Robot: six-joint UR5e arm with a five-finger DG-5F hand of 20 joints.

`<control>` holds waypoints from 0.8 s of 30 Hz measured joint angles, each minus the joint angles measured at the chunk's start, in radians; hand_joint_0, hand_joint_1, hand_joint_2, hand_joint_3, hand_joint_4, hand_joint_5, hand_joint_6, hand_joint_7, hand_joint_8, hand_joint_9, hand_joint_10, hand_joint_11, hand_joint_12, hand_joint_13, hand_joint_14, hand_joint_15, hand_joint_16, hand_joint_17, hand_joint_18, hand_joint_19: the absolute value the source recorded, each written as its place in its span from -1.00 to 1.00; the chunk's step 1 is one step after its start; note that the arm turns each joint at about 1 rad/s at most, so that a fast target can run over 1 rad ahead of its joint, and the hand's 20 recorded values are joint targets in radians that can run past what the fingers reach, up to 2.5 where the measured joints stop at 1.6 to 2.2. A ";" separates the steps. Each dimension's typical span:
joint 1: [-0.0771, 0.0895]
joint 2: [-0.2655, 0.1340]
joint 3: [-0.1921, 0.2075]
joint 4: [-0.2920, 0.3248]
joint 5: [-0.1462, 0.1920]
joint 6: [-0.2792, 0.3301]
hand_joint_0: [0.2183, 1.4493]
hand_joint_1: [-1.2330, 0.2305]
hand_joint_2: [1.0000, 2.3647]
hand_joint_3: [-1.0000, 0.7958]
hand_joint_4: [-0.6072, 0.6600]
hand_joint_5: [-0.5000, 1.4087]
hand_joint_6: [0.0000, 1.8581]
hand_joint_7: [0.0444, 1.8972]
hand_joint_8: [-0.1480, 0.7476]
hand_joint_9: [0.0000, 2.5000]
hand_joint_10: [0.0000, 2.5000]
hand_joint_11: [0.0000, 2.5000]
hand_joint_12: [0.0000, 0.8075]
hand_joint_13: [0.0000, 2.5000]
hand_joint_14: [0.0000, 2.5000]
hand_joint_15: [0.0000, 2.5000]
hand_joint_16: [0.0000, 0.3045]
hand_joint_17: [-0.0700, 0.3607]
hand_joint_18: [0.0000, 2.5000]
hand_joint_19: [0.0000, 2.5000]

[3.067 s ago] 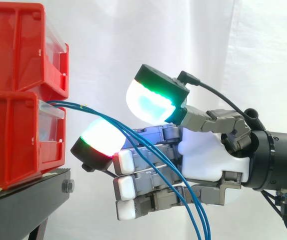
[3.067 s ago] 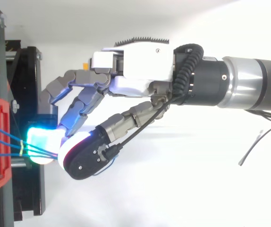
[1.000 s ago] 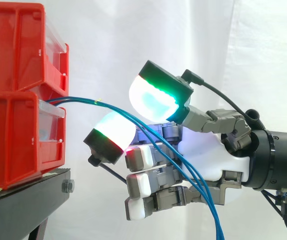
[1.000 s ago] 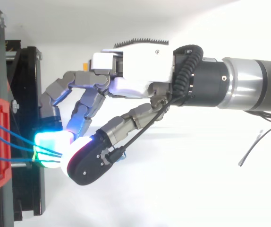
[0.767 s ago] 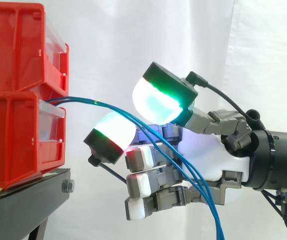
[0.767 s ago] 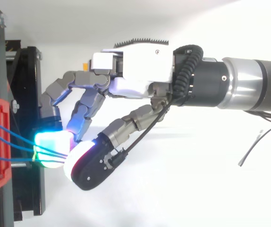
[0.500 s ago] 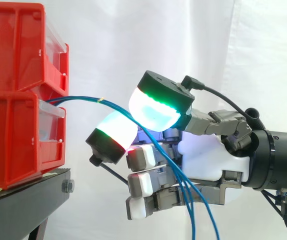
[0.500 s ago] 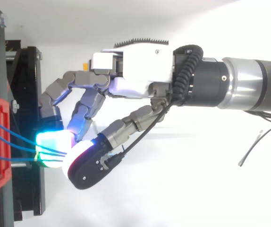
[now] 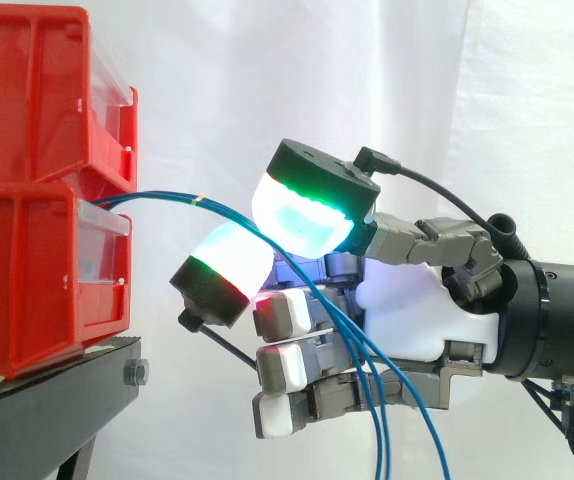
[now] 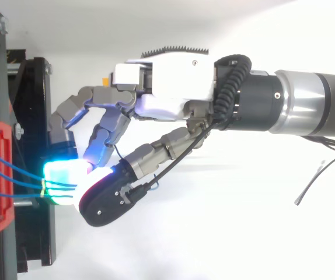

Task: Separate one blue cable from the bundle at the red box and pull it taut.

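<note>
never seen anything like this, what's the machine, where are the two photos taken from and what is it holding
This is a robot arm ending in a mechanical hand with a thumb and fingers; the thick glowing pads are its own fingertips, not lamps. One picture is from the side at work height, the other from above; both show the same moment. Two stacked red plastic bins sit on a black stand before a white curtain. A few thin blue cables come out of the bins, pass between the thumb and a finger, which appear to pinch them, then hang down past the palm.
</note>
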 measured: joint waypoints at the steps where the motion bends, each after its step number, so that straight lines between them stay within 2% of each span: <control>1: -0.001 0.000 0.000 0.000 0.000 0.001 -0.37 -0.31 -0.97 0.00 0.16 -0.63 -0.06 0.06 0.09 -0.11 -0.98 -0.39 -0.03 -0.12 -0.98 -0.47 -0.59 -0.03 -0.37 -0.45; 4: -0.001 0.000 0.000 0.000 0.000 0.003 -0.38 -0.27 -0.98 -0.01 0.17 -0.62 -0.05 0.03 0.11 -0.09 -0.98 -0.41 0.00 -0.10 -0.98 -0.48 -0.57 0.00 -0.35 -0.46; 7: -0.001 0.000 0.000 0.000 0.000 0.004 -0.38 -0.11 -0.98 -0.07 0.21 -0.62 -0.06 0.04 0.14 -0.09 -0.98 -0.45 0.03 -0.09 -0.98 -0.49 -0.54 0.05 -0.33 -0.47; 10: -0.001 0.000 0.000 0.000 0.000 0.004 -0.38 -0.11 -0.98 -0.06 0.21 -0.62 -0.07 0.04 0.15 -0.10 -0.98 -0.45 0.05 -0.09 -0.98 -0.50 -0.54 0.06 -0.33 -0.47; 14: 0.001 0.000 0.000 0.000 0.000 0.004 -0.38 -0.28 -0.98 0.02 0.21 -0.62 -0.07 0.07 0.13 -0.11 -0.98 -0.42 0.02 -0.11 -0.98 -0.48 -0.56 0.03 -0.34 -0.46; 17: 0.001 0.000 0.000 0.000 0.000 0.004 -0.34 -0.40 -0.97 0.02 0.12 -0.64 -0.05 0.03 0.08 -0.14 -0.98 -0.38 -0.03 -0.14 -0.98 -0.47 -0.60 -0.04 -0.38 -0.43; 21: 0.002 0.000 0.000 0.000 0.000 0.004 -0.22 -0.59 -0.98 -0.21 0.06 -0.65 -0.03 -0.01 0.04 -0.15 -0.98 -0.35 -0.08 -0.15 -0.98 -0.45 -0.62 -0.07 -0.38 -0.45; 24: 0.002 0.000 0.000 0.001 0.000 0.004 -0.12 -0.61 -1.00 -0.42 0.08 -0.65 -0.02 -0.04 0.03 -0.15 -0.98 -0.34 -0.09 -0.15 -0.98 -0.46 -0.63 -0.08 -0.38 -0.46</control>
